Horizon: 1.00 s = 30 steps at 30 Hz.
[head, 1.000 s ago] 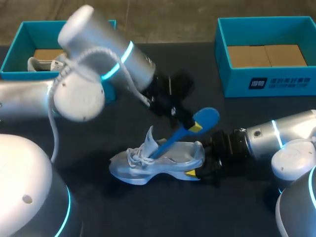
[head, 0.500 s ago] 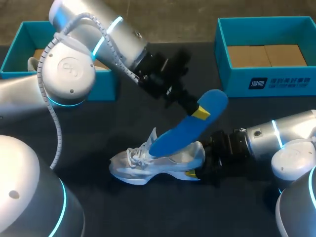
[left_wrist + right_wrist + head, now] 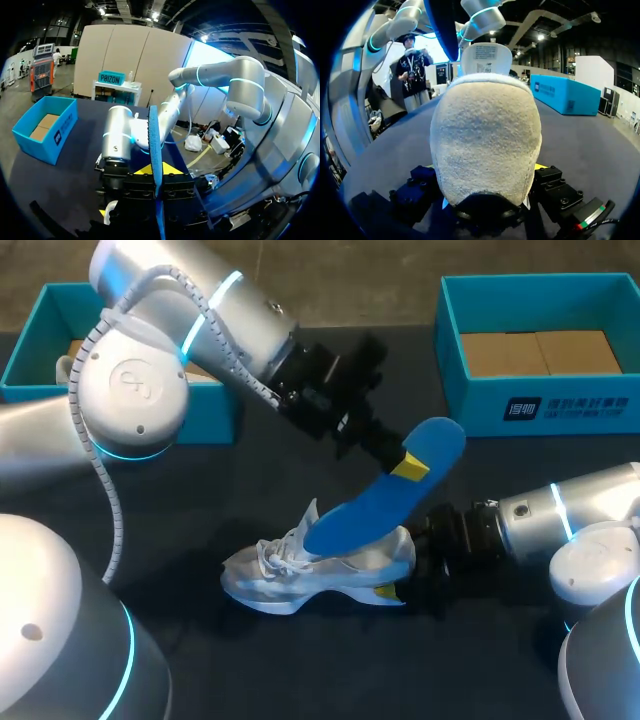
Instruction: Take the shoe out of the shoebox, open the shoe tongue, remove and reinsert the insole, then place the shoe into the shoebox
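Insole [image 3: 385,502], blue, one item. It is held by the left gripper [image 3: 404,466], whose yellow-tipped fingers are pressed on its two faces near the heel end, a narrow gap taken up by the insole's thickness. In the left wrist view it shows edge-on between the tips. It slants above the shoe with the heel end raised. The toe end is low at the shoe's mouth, just behind the tongue; whether it touches inside cannot be told.

Shoe [image 3: 320,565], white, one item. It stands on its sole near the middle of the table [image 3: 300,670], outside both boxes. The right gripper [image 3: 403,570] is clamped across the heel from both sides, its fingers as far apart as the heel is wide. The tongue [image 3: 486,57] stands upright, leaving the mouth open.

Shoeboxes, teal, two items. The left shoebox [image 3: 28,350] sits at the far left behind the left arm and holds a second white shoe [image 3: 72,368]. The right shoebox [image 3: 480,410] sits at the far right and shows a brown card floor. Both are well apart from the shoe on the table.

Status, as judged:
- Done: the shoe is out of its box and the tongue is opened.
- In hand: insole removal, which looks nearly complete.
- Outstanding: clearing the toe end, sliding the insole back and seating it flat, then returning the shoe to a shoebox.
- Overall: roughly half complete.
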Each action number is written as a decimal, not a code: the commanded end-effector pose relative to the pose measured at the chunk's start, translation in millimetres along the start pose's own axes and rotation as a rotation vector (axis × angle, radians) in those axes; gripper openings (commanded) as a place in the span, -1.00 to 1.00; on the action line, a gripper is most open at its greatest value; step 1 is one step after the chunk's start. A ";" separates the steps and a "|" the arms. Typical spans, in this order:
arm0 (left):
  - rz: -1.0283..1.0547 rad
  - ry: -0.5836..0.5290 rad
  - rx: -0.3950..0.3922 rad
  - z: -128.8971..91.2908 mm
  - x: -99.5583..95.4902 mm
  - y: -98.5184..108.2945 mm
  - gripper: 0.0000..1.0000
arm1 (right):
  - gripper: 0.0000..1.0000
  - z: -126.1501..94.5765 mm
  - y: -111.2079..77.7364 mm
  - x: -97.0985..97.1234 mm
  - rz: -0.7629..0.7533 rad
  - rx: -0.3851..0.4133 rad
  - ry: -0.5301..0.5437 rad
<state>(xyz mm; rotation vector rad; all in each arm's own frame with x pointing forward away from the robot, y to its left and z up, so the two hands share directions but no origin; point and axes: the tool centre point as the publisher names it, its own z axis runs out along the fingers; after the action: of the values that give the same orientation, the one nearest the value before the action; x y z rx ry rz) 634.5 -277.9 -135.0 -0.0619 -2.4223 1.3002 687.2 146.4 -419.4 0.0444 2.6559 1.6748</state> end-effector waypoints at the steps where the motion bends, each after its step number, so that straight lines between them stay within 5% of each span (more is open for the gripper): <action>1: 0.000 -0.001 0.001 -0.3 0.8 0.4 -1.00 | -1.00 3.1 -0.5 0.3 0.001 0.004 -0.001; 3: 0.000 -0.001 0.001 -0.3 0.8 0.4 -1.00 | -1.00 3.1 -0.5 0.3 0.001 0.004 -0.001; 15: -0.161 0.048 0.368 -67.6 34.3 -51.8 -1.00 | -1.00 3.1 -0.5 0.3 0.001 0.004 -0.001; 26: -0.326 -0.016 0.529 -113.6 61.8 -74.6 -1.00 | -1.00 3.1 -0.5 0.3 0.001 0.004 -0.001; 30: -0.326 -0.016 0.529 -113.6 61.8 -74.6 -1.00 | -1.00 3.1 -0.5 0.3 0.001 0.004 -0.001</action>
<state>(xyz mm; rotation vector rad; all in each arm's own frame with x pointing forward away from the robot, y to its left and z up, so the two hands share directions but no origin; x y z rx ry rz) 640.2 -226.7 0.6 0.4190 -1.9254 1.6786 687.2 146.4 -419.4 0.0444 2.6559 1.6748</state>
